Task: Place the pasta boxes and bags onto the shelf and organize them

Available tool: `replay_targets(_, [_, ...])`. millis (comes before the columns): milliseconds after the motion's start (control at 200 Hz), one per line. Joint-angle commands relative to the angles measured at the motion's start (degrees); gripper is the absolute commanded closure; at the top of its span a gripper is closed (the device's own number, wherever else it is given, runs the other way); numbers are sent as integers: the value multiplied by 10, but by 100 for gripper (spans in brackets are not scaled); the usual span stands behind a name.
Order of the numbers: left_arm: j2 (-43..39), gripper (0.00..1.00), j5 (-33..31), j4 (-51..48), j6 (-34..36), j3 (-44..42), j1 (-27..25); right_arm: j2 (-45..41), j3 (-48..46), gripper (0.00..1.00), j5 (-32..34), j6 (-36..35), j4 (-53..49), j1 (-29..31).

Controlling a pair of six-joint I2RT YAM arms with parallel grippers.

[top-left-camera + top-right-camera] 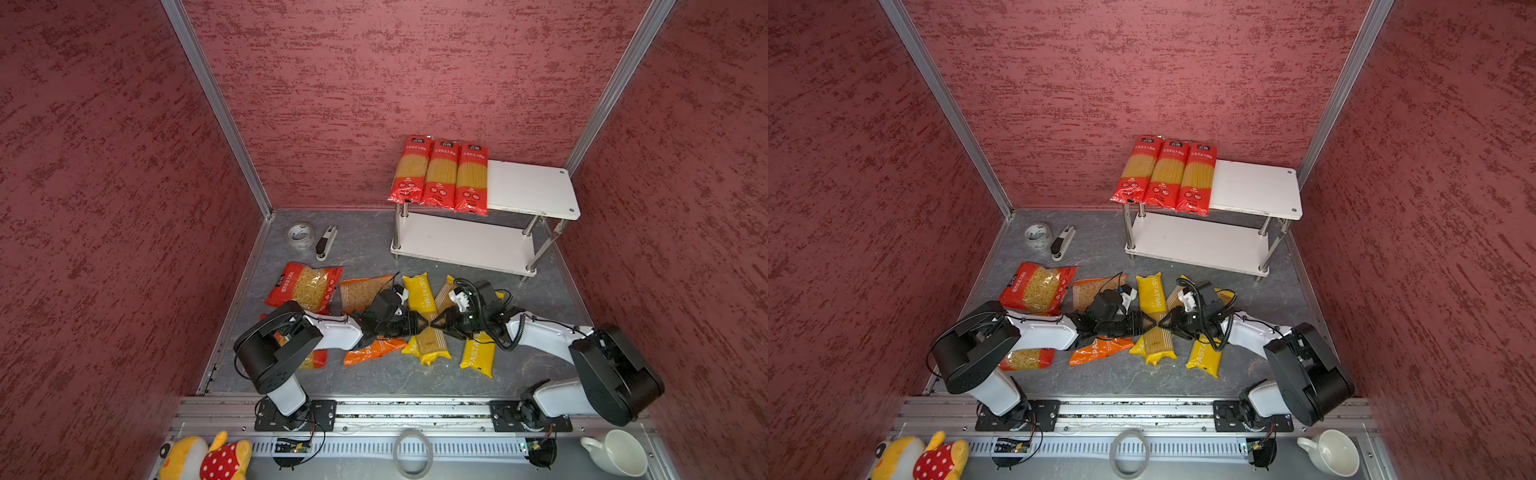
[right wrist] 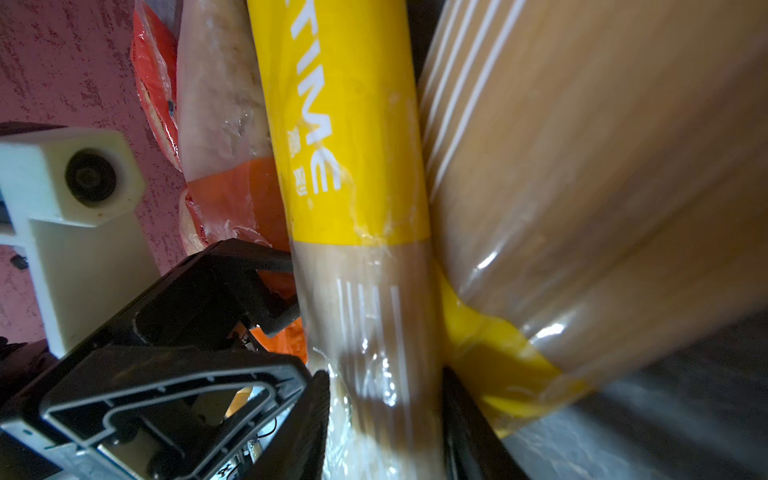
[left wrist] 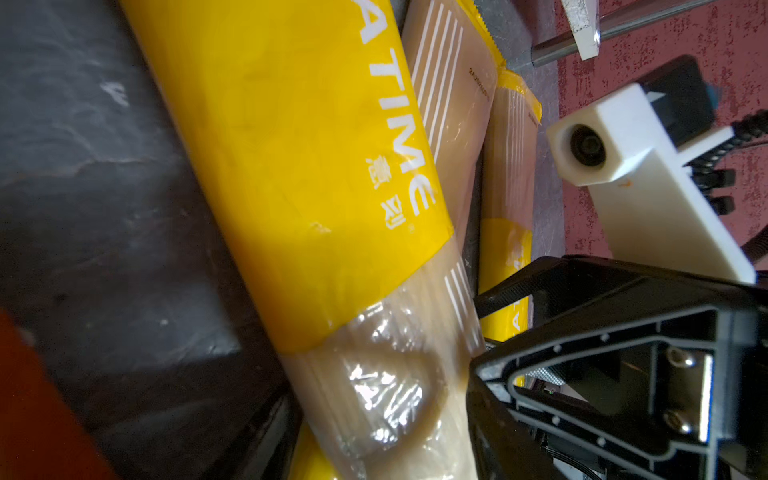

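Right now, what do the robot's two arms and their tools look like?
The left arm and right arm match: white shells, black rounded joints, black base plates, black cables. The left tool and right tool are black, with hollow triangular fingers and a white camera block.

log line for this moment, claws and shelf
target: middle yellow PASTATIME pack | left claw: at it, grip unclear | right claw: opposite side, grip unclear | shelf: three red spaghetti packs on top tier

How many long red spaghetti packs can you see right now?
3, side by side on the shelf, top tier, left half: left pack, middle pack, right pack. No others visible.
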Motion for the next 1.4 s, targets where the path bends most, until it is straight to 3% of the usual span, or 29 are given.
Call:
replay_targets(0, [9, 37, 3, -1, 5, 7, -8, 7, -15, 58, -32, 44, 100, 6])
replay_targets(361, [2, 50, 12, 21, -6, -1, -10, 5, -62, 56, -60, 118, 222, 12])
replay_targets(581, [10, 53, 21, 51, -16, -2, -10, 7, -39, 65, -42, 107, 209, 29])
replay_targets(761, [1, 54, 23, 91, -33, -15, -8, 16, -54, 84, -37, 146, 279, 46])
replay_targets(957, [-42, 51, 22, 112, -40, -45, 6, -1, -61, 92, -23, 147, 294, 51])
replay_targets(1162, [-101, 41, 19, 106, -40, -72, 30, -46, -60, 100, 0, 116, 273, 51])
replay_targets(1393, [-213, 34, 6, 38, -20, -96, 64, -110, -66, 100, 30, 73, 270, 52])
